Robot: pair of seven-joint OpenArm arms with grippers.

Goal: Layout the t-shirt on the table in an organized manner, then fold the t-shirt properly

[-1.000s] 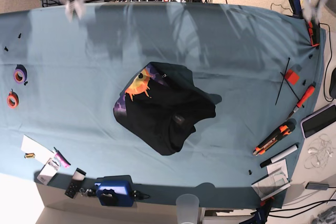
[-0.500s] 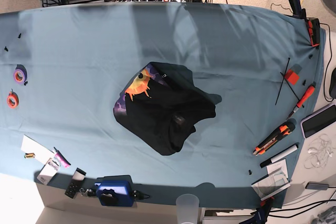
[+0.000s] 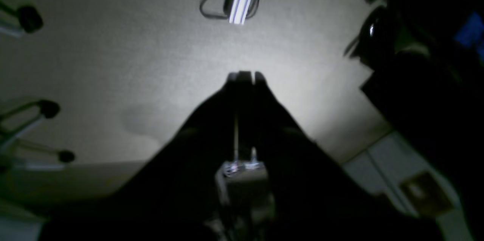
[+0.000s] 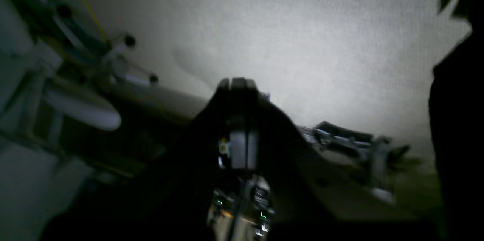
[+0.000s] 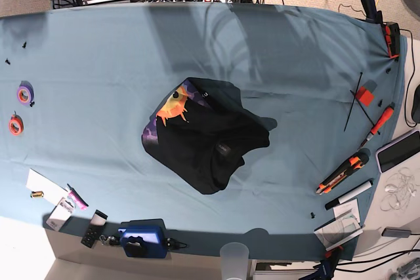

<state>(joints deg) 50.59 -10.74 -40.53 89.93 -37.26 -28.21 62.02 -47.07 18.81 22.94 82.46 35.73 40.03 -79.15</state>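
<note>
Both hands [image 3: 245, 76] far from t-shirt [image 5: 207, 139]

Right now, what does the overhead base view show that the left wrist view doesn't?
Only the base view shows the crumpled black t-shirt on the blue table, with tape rolls and a utility knife at the edges. Only the left wrist view shows the left gripper, shut and empty, pointing at a pale floor. I can find nothing that appears in both.
</note>
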